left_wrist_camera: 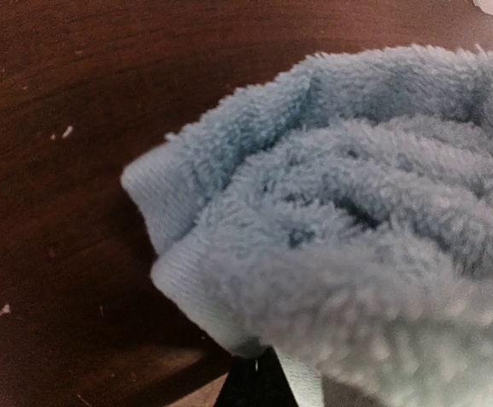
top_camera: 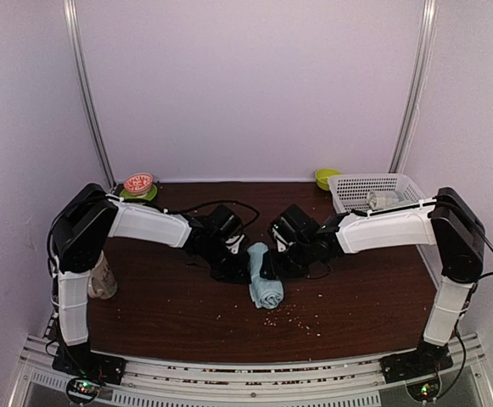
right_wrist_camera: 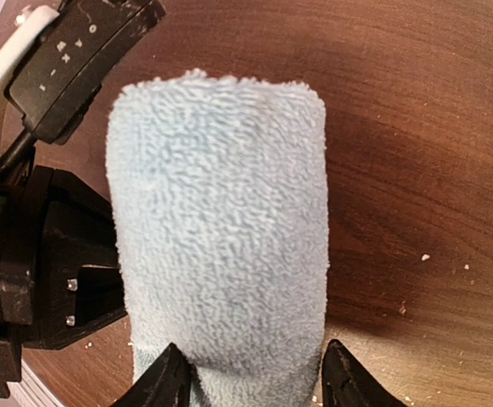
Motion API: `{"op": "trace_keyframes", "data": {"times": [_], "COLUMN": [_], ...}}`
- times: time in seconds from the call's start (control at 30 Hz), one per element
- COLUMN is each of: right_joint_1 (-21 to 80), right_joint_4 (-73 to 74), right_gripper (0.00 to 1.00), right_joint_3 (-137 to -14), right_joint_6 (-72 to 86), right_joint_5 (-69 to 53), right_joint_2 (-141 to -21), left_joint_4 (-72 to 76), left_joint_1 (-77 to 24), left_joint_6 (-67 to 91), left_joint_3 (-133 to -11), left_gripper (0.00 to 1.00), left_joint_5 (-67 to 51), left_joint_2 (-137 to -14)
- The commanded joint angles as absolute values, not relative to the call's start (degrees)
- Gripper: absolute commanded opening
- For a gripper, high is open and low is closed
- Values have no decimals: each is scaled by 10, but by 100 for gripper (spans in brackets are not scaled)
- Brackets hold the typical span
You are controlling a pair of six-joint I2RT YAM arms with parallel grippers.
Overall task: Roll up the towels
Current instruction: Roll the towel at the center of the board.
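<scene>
The light blue towel (top_camera: 266, 287) lies rolled up in the middle of the dark wooden table (top_camera: 161, 305). My left gripper (top_camera: 239, 268) is at its left side; in the left wrist view the towel (left_wrist_camera: 356, 229) fills about half the frame, and the gripper (left_wrist_camera: 259, 377) has its dark fingertips closed together at the towel's hem. My right gripper (top_camera: 269, 266) is at its right side; in the right wrist view the gripper (right_wrist_camera: 254, 383) has its fingers (right_wrist_camera: 165, 377) pressed on both sides of the roll (right_wrist_camera: 221, 220). A pale cloth (top_camera: 383, 201) lies in the basket; I cannot tell its colour.
A white basket (top_camera: 373, 182) stands at the back right, with a green bowl (top_camera: 326, 177) just to the left of it. A green plate holding a pink object (top_camera: 138, 184) is at the back left. A mug (top_camera: 103, 280) stands by the left arm. Crumbs (top_camera: 293, 320) lie near the front edge.
</scene>
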State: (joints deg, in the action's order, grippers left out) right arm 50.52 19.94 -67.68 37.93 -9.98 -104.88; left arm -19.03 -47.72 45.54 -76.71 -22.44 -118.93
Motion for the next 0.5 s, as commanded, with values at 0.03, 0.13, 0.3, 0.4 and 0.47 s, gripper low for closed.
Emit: {"op": "trace_keyframes", "data": {"times": [0.03,0.13,0.3,0.4,0.47], "right_joint_1": [518,520,521,521,521], "right_joint_4": [201,201,198,194,191], "right_gripper": [53,53,53,53,53], "right_joint_3": [-692,-695,-695,-694,-693], "right_joint_6": [390,391,393,395,395], "right_joint_5": [-86,-84,-84,-84,-86], "right_joint_2": [-1071,-1083,-1101,-1104,-1106], "left_joint_4": [-179,-177,-192,-199,-203], "left_joint_1": [-480,-480,-479,-477,-475], "left_joint_6": [461,461,442,436,432], "left_joint_3": [-742,-727,-699,-676,-663], "left_gripper": [0,0,0,0,0], "left_joint_5": [-225,-224,-214,-212,-213], "left_joint_2": [-1176,-1164,-1130,-1098,-1068]}}
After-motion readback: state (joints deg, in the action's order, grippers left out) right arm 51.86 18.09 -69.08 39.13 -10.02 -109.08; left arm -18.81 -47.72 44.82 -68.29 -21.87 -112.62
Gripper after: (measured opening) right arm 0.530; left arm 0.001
